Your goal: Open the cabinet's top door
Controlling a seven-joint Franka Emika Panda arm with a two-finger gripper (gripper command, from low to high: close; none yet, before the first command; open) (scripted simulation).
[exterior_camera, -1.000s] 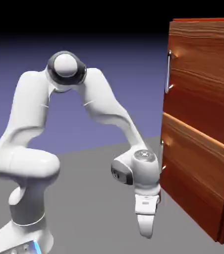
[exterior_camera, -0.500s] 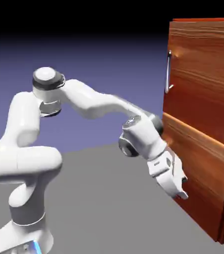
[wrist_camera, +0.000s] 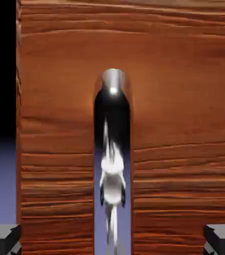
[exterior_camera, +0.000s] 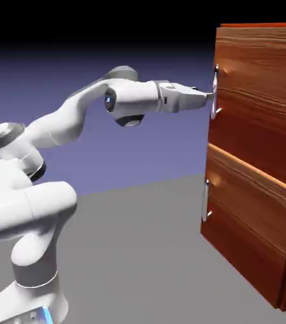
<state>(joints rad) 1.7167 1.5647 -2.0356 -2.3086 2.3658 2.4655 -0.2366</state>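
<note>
In the exterior view, the gripper [exterior_camera: 210,96] reaches the upper handle [exterior_camera: 215,93] on the top door [exterior_camera: 259,95], upper right; whether they touch is unclear. In the hand view, its fingers [wrist_camera: 2,240] stand wide open at the bottom corners, cut off by the frame, the handle running between them, its lower end out of frame.

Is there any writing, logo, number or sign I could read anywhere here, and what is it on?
No readable text anywhere.
Robot base: a blue-lit strip and small marks, too small to make out.
Cabinet: only wood grain, no lettering.
Tool: small dark patches, nothing legible.
</note>
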